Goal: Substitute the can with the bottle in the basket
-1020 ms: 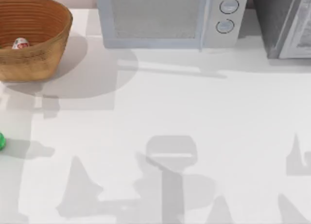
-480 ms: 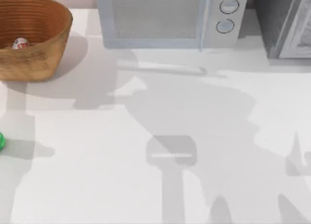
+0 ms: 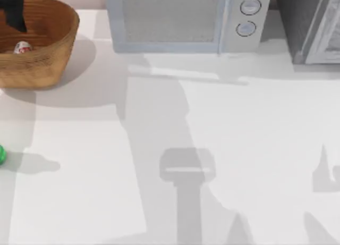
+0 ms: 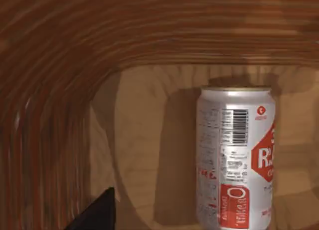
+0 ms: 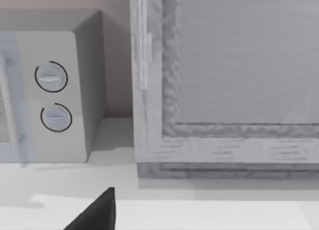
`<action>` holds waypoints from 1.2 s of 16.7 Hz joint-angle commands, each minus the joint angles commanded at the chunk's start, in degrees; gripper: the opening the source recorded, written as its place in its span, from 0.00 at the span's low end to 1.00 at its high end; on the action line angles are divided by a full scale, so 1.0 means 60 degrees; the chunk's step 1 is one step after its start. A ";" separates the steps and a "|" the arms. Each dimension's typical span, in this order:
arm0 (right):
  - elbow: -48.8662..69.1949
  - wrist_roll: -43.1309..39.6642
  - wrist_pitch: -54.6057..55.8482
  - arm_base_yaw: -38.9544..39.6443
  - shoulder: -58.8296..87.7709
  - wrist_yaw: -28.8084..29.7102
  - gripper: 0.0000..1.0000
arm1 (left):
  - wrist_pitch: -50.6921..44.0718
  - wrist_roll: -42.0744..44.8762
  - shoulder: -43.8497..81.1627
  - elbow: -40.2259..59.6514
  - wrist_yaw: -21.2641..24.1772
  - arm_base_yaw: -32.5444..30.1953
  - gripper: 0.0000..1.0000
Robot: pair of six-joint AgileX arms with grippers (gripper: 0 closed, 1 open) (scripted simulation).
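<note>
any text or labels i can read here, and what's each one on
"RA": large white letters, cut off by the frame edge, in a red panel on the can lying in the basket.
Barcode with digits, on the can: too small to read.
Fine-print block on the can: blurred, unreadable.
Lower red panel lettering on the can: not legible.
Microwave dials: no readable marks.

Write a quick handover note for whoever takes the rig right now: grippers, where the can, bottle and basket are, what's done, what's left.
Left gripper: over the basket at the table's back left, above the can; nothing gripped.
Right gripper: facing the microwave; idle.
Can: inside the basket, on its floor.
Bottle: on the table at the left edge, in front of the basket.
Done: nothing swapped yet.
Left: lift the can out, put the bottle in.
</note>
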 joint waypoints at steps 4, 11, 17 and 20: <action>0.0000 0.0000 0.0000 0.0000 0.0000 0.0000 1.00 | -0.0588 0.0090 0.0937 0.0605 0.0126 -0.0047 1.00; 0.0000 0.0000 0.0000 0.0000 0.0000 0.0000 1.00 | -0.0520 0.0085 0.0896 0.0600 0.0121 -0.0054 1.00; 0.0000 0.0000 0.0000 0.0000 0.0000 0.0000 1.00 | 0.0578 -0.0091 0.1183 -0.0267 0.0102 -0.0227 1.00; 0.0000 0.0000 0.0000 0.0000 0.0000 0.0000 1.00 | 0.1124 -0.0173 0.1305 -0.0670 0.0090 -0.0308 1.00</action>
